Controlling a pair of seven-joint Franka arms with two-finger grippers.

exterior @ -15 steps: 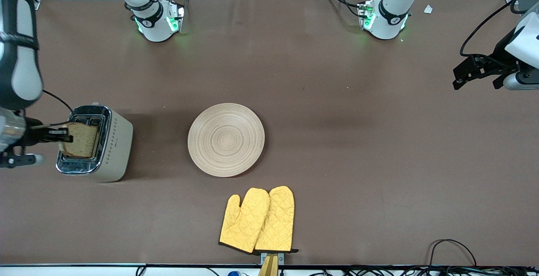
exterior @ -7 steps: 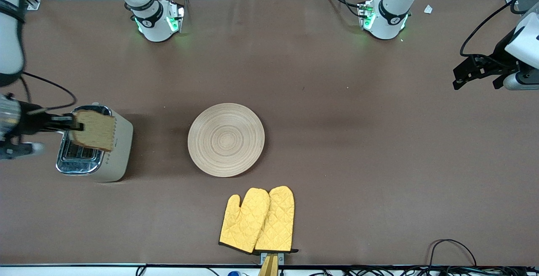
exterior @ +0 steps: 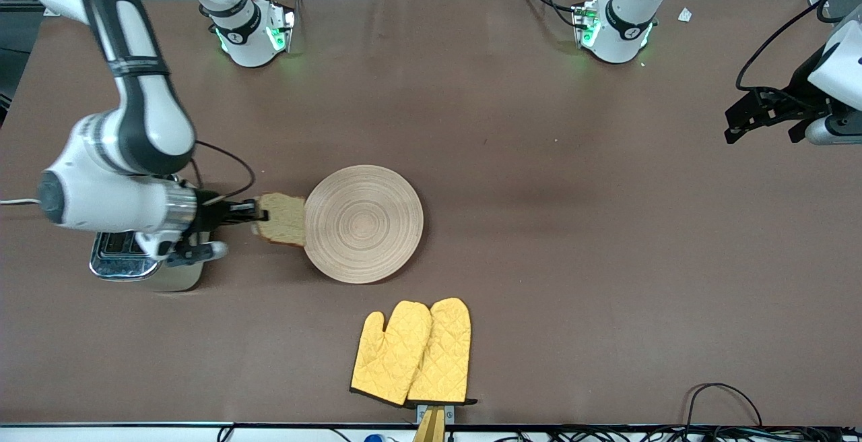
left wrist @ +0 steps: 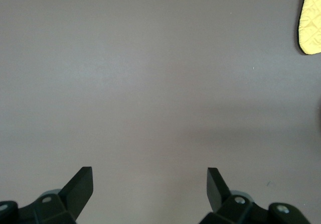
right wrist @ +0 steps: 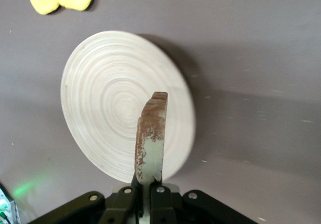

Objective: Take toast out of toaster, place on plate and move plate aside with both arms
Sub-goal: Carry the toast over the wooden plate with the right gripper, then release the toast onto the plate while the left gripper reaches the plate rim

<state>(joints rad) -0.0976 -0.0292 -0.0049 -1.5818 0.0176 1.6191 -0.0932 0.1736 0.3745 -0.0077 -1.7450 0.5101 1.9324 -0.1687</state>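
While the left end effector (left wrist: pixel 148 184) waits open over brown table (exterior: pixel 572 226), right end effector (exterior: pixel 256 211) clamps toast (exterior: pixel 283 219).

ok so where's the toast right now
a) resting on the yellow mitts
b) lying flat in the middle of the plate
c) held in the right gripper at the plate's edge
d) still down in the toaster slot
c, the right gripper is shut on the toast, holding it up beside the rim of the plate, toward the toaster.
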